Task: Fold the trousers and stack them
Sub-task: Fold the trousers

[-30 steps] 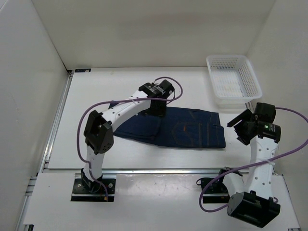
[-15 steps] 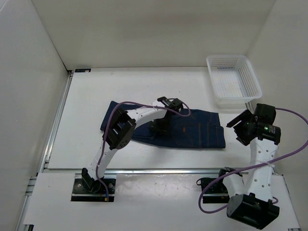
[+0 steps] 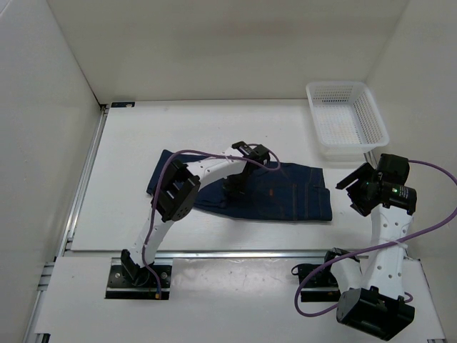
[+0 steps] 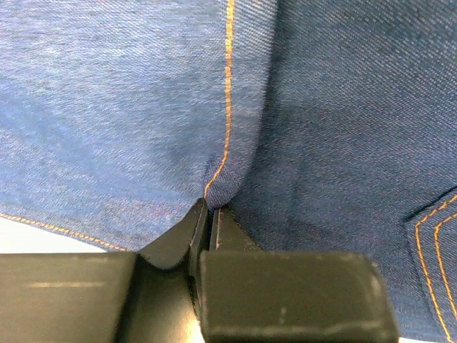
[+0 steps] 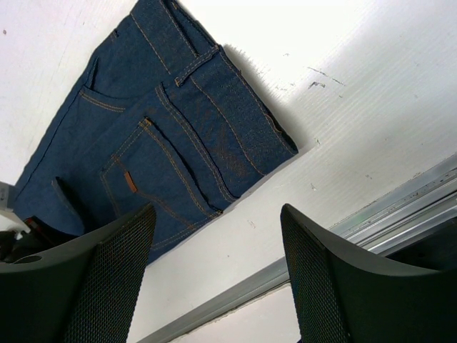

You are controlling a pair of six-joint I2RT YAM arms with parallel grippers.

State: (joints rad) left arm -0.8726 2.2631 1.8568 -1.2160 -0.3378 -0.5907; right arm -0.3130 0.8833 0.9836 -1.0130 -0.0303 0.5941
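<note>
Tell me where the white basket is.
In the top view, the white basket sits far right on the table, just beyond the trousers.

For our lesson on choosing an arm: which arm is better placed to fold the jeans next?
Left. The left gripper is shut on a fold near the middle of the jeans, probably ready to pull. The right gripper is open, off the cloth beside the waist end.
</note>
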